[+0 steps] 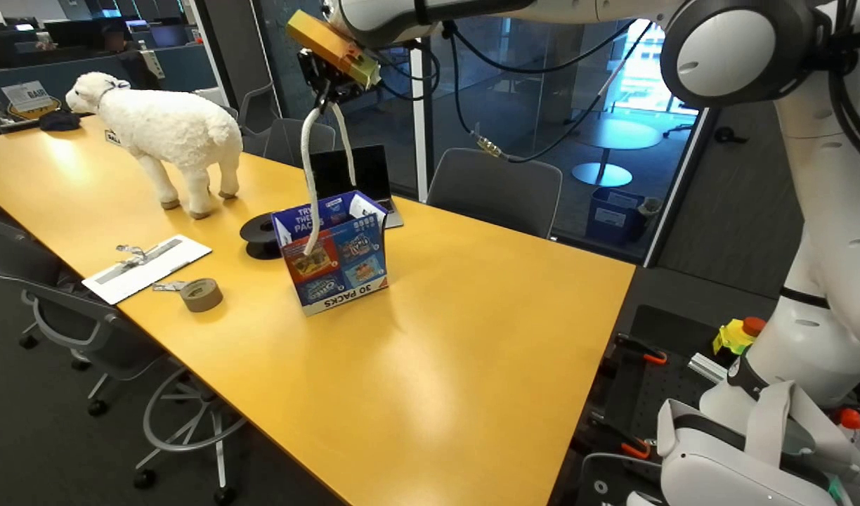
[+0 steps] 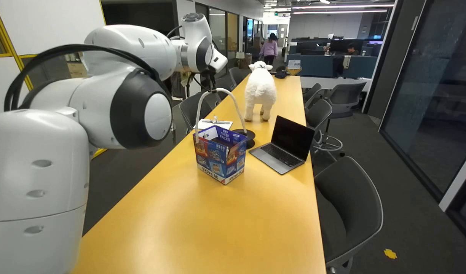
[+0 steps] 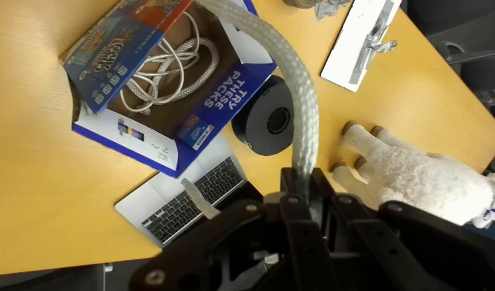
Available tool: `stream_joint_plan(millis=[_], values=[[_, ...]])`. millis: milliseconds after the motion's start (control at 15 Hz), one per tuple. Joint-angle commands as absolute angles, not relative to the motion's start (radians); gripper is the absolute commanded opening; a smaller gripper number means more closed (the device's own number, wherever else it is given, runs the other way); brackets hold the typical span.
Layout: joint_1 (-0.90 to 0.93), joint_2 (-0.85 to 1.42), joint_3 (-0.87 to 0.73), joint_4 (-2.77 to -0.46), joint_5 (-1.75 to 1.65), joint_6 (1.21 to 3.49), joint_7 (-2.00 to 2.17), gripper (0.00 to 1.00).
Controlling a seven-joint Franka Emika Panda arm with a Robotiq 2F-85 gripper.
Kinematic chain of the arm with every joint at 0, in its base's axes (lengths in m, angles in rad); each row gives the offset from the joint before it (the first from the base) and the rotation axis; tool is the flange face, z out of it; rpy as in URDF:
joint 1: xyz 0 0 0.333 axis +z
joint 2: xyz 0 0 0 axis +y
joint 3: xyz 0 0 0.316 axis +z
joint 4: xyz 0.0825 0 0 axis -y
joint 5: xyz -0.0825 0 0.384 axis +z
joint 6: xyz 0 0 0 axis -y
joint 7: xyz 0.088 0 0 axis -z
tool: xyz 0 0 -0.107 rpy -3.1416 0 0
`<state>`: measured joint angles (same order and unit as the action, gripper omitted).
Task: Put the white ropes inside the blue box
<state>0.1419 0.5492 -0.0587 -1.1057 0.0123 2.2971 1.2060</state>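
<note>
In an exterior view I look along a long yellow table (image 2: 202, 228). A plush sheep (image 2: 260, 89) stands at one o'clock and an open laptop (image 2: 288, 139) sits at three, both read from the blue cardboard snack box (image 2: 214, 165), upright with its mouth open. A black spool (image 2: 251, 135) is at two o'clock, just beside the box. In the wrist view my claw (image 3: 302, 182) is closed tight, with the box at ten o'clock from it, where a tangle of white cords (image 3: 193, 85), thick and thin, already lies inside. What I have pinched is a braided white rope (image 3: 306, 109), held aloft; both ends droop, and neither tip shows inside the box. I judge the job well along: the tangle counts as done, and this rope is what I see left, wanting both ends over the rim before I let go.
</note>
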Motion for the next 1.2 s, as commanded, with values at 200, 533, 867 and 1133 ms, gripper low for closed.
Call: stream_joint_plan(millis=[200,533,867,1133], values=[[0.175,0.688,-0.074,-0.775,-0.046,2.148,1.235,0.08],[0.196,0.762,-0.101,-0.65,-0.082,2.061,1.309,0.08],[0.225,0.817,-0.129,-0.604,-0.134,2.001,1.354,0.08],[0.245,0.84,-0.141,-0.583,-0.143,1.94,1.363,0.08]])
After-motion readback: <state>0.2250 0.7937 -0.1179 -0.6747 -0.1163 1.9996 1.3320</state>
